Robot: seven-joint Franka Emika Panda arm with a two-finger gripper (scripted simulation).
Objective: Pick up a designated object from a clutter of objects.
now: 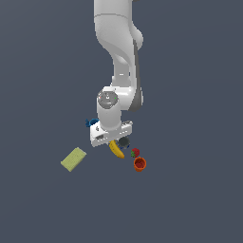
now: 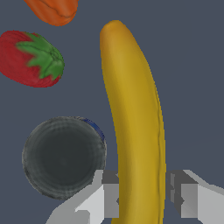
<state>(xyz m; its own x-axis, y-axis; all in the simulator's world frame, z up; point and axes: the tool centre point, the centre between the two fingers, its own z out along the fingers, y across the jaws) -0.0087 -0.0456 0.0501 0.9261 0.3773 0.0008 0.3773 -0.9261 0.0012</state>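
Gripper (image 2: pixel 142 197): fingers (image 2: pixel 111 194) spread, straddling banana (image 2: pixel 131 109), not clenched. Likely light, firm, smooth-skinned; mid-body hold across narrow width advised.

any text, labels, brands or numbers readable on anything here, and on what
None: no words, numbers or signs can be read in either view.
The banana, strawberry, dark round piece, orange cup, flat block and claw all show plain surfaces.
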